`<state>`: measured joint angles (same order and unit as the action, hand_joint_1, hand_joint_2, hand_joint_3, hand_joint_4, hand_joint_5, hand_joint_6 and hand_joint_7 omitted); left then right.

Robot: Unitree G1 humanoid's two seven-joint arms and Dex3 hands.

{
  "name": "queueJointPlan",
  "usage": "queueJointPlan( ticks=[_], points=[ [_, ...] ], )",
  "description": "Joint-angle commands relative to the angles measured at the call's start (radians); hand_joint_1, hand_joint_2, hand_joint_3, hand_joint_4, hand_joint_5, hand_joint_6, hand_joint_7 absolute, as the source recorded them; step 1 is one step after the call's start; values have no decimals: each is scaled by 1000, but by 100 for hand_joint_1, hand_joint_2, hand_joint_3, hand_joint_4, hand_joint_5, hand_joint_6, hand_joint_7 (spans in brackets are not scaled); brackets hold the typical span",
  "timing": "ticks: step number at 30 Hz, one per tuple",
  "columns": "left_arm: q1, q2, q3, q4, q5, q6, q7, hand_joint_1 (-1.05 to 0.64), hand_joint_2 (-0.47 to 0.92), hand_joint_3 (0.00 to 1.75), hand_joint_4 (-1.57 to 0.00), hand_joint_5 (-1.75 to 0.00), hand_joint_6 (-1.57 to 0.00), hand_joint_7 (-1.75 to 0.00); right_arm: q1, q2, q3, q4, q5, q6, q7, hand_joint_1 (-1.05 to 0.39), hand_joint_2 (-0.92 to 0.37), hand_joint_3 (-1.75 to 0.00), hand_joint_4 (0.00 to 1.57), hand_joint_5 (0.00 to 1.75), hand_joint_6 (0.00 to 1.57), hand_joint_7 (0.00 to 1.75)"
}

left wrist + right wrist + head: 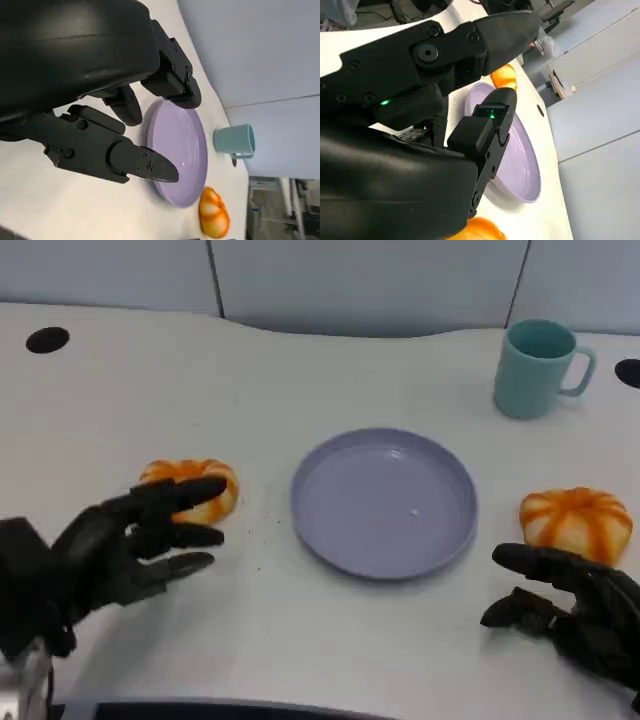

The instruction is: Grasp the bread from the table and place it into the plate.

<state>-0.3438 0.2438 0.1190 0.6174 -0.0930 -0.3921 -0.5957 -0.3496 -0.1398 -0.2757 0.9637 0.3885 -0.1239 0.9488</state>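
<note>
Two orange-striped bread rolls lie on the white table. One bread roll (192,485) sits left of the empty lavender plate (384,502); the other bread roll (576,522) (214,214) lies right of it. My left hand (120,552) is open, its fingertips just in front of the left roll, close to it but not holding it. My right hand (570,608) is open too, just in front of the right roll (477,231). The plate (176,150) (512,160) and the roll (504,75) by the other hand appear past my fingers in the wrist views.
A teal mug (540,367) (235,141) stands behind the plate at the back right. Dark round holes (47,339) mark the table's far corners. The near table edge runs just below both hands.
</note>
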Motion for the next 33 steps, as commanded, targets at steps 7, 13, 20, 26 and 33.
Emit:
queueJointPlan(
  ticks=[7, 13, 20, 26, 33],
  points=[
    [-63, 166, -171, -69, 444, -138, 309, -62, 91, 1, -20, -35, -35, 0, 27, -2, 4, 0, -8, 7, -12, -41, -92, -9, 55, 112, 96, 1],
    [-72, 200, -235, -142, 605, -74, 431, -67, 89, 0, -21, -28, -34, 0, 29, -1, 5, -4, -8, 8, -15, -41, -92, -10, 54, 112, 96, 1],
    [-96, 222, -298, -242, 746, 80, 451, -73, 91, 1, -17, -20, -27, 0, 33, 1, 10, -14, -11, 8, -29, -42, -92, -9, 55, 112, 97, 2],
    [-161, 230, -364, -235, 845, 190, 440, -74, 91, 0, -11, -14, -24, 0, 30, 2, 5, -4, -7, 1, -20, -42, -92, -8, 56, 111, 97, 2],
    [-252, 216, -433, -143, 890, 257, 450, -73, 90, 0, -10, -11, -22, 0, 31, 0, 12, -8, -15, 0, -25, -43, -92, -9, 56, 112, 96, 2]
  ],
)
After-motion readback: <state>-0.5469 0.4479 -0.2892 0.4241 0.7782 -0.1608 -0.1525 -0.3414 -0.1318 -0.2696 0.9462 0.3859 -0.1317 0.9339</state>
